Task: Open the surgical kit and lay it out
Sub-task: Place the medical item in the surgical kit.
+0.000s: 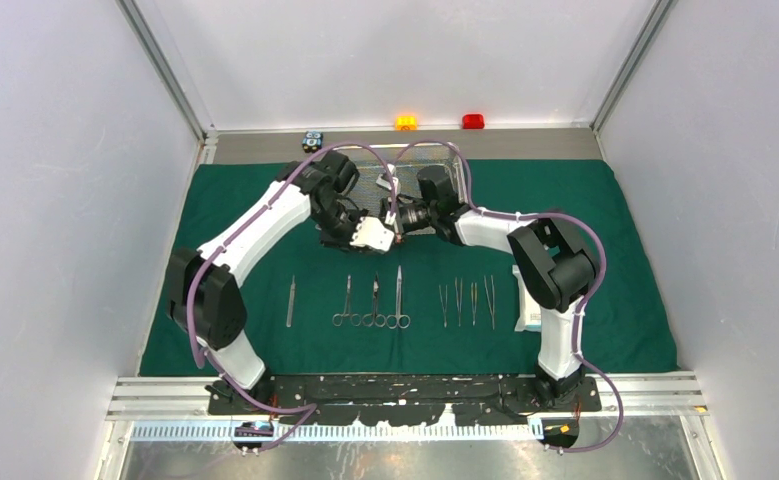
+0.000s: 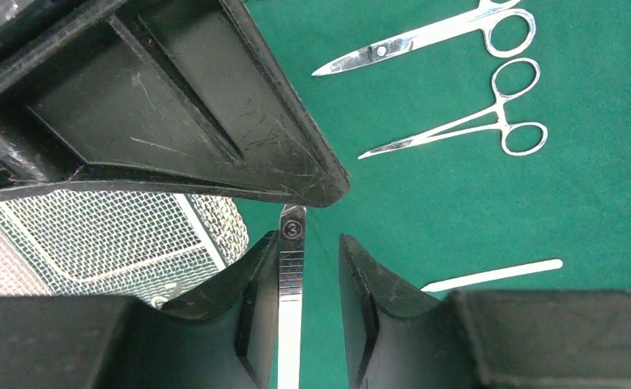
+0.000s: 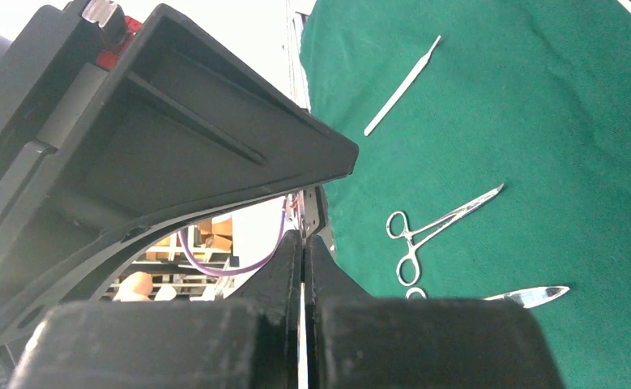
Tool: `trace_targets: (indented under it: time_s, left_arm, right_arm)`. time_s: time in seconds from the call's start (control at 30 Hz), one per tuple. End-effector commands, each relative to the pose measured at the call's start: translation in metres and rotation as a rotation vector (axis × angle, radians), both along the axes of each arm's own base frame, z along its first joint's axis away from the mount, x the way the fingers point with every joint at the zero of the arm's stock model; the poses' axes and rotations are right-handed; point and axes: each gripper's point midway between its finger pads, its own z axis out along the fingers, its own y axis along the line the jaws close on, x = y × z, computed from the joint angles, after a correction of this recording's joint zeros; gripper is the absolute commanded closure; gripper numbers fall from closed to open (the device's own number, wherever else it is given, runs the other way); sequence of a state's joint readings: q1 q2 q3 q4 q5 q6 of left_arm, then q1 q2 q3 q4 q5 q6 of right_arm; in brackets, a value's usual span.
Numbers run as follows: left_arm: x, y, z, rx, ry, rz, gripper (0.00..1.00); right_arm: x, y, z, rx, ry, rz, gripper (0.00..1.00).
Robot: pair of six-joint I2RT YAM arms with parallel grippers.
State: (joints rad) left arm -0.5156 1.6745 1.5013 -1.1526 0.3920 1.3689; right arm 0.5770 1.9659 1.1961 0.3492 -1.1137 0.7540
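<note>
The dark green cloth [image 1: 605,220] lies spread on the table. The silver mesh tray [image 1: 370,180] stands at its far middle, partly behind the arms, and shows in the left wrist view [image 2: 93,235]. Both grippers meet above the cloth in front of the tray. My right gripper [image 3: 304,243] is shut on a slim steel handle [image 2: 291,267] stamped "3". My left gripper [image 2: 310,259] is open around that handle, which lies against one finger. Scissors [image 1: 399,295], forceps [image 1: 345,300], tweezers [image 1: 458,302] and another flat handle [image 1: 291,302] lie in a row. The white-blue packet [image 1: 525,300] lies at the right end, partly hidden by the right arm.
Orange [image 1: 405,122], red [image 1: 473,121] and black-blue [image 1: 312,139] blocks sit beyond the cloth's far edge. White walls close in the left, right and back. Purple cables loop over both arms.
</note>
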Motion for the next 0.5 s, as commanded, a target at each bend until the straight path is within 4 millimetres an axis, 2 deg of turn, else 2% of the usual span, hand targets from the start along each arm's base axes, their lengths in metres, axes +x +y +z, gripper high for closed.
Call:
trace_targets:
  time_s: [0.0, 0.13, 0.37, 0.47]
  left_arm:
    - [0.0055, -0.0013, 0.0030, 0.016, -0.030, 0.004, 0.68]
    - [0.0057, -0.0013, 0.0031, 0.019, -0.046, 0.013, 0.69]
    - [0.0097, -0.0037, 0.0068, 0.006, -0.130, 0.009, 0.60]
    - [0.0110, -0.0032, 0.0077, 0.007, -0.145, 0.011, 0.59]
  right_arm:
    - [-0.0032, 0.0011, 0.0151, 0.040, -0.068, 0.025, 0.99]
    - [-0.0035, 0.0016, 0.0137, 0.038, -0.061, 0.027, 0.99]
    - [-0.0032, 0.0024, 0.0133, 0.045, -0.046, 0.028, 0.99]
    - [-0.0023, 0.0022, 0.0132, 0.046, -0.045, 0.027, 1.00]
